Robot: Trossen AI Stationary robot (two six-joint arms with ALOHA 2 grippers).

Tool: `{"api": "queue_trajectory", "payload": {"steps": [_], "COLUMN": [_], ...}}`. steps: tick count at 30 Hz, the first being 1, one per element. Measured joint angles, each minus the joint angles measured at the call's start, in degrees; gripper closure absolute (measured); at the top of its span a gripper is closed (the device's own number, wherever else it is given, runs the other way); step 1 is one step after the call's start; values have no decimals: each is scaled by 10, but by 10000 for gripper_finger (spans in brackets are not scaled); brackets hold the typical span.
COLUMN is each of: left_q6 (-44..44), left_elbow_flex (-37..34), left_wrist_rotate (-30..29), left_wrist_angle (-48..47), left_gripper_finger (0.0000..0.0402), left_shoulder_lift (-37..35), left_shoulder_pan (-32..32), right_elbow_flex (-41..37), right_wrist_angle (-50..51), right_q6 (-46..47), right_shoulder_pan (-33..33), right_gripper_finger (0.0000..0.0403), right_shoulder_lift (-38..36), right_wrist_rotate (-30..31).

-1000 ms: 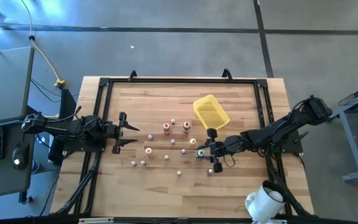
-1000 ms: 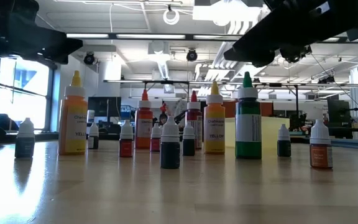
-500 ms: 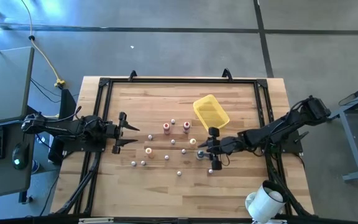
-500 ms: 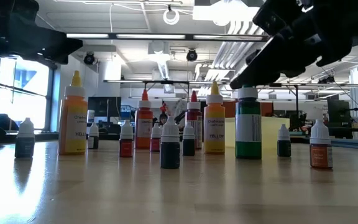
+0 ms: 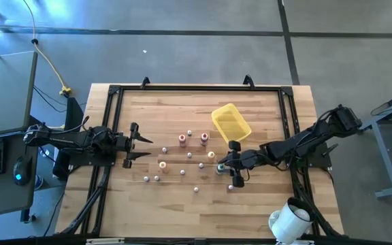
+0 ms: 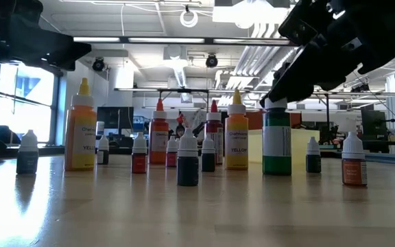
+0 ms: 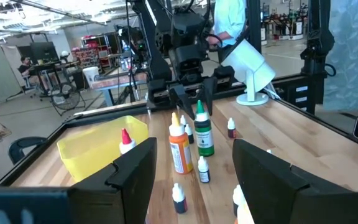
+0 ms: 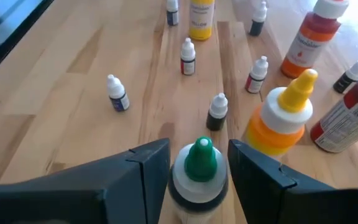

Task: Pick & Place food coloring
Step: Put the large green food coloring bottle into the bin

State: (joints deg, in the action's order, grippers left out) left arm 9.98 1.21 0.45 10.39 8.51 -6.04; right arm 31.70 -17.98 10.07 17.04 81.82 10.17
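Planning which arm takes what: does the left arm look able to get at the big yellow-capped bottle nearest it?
Probably yes. The left tool stands open at the table's left side, and the yellow-capped bottle stands just past it with bare wood between. Only small bottles stand nearby, off to either side.

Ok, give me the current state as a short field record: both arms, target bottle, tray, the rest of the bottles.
right gripper: lowered over the green-capped bottle, jaws on either side of its cap, not closed on it
left gripper: waiting at the table's left side, jaws open, holding nothing
green-capped bottle: upright on the table
yellow tray: right of centre, no bottle visible inside
other bottles: upright, scattered mid-table
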Motion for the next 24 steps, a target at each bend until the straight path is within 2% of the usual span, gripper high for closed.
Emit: {"api": "queue_trajectory", "payload": {"steps": [5, 12, 20, 24], "left_q6": [0, 0, 0, 0], "left_elbow_flex": [0, 0, 0, 0], "left_wrist_rotate": [0, 0, 0, 0], "left_wrist_angle": [0, 0, 0, 0], "left_gripper_finger": [192, 192, 192, 192], "left_shoulder_lift": [0, 0, 0, 0], "left_shoulder_pan": [0, 0, 0, 0], "right_elbow_flex": [0, 0, 0, 0], "right_wrist_angle": [12, 39, 27, -27], "right_q6": [0, 0, -15, -31], "right_shoulder_pan": [0, 0, -1, -1], "right_gripper_finger": [247, 249, 284, 289], "right_shoulder_lift": [0, 0, 0, 0], "right_wrist_rotate": [-20, -10, -11, -7]}}
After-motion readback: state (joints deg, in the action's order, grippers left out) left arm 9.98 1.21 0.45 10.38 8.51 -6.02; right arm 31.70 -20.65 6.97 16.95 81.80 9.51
